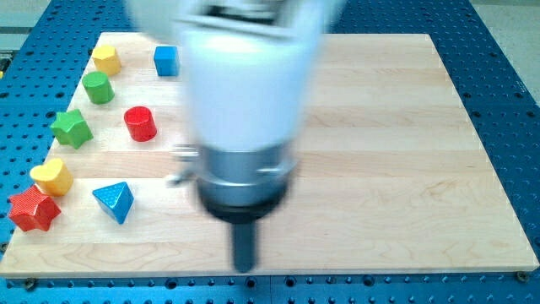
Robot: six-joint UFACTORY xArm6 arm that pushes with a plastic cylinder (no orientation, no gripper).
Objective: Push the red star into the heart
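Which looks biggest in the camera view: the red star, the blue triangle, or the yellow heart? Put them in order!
1. red star
2. blue triangle, close behind the star, so unsure
3. yellow heart

All three sit near the view's bottom left, so camera nearness matters little.

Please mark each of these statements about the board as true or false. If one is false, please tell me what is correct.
1. The red star lies at the view's lower left, right beside the yellow heart. True.
2. My tip touches the red star. False: it is near the view's bottom edge, far to the right of every block.
3. The blue triangle lies to the right of the red star. True.
4. The red cylinder stands at the view's right edge. False: it is in the left part, right of the green star.
5. The blue cube lies near the view's top. True.
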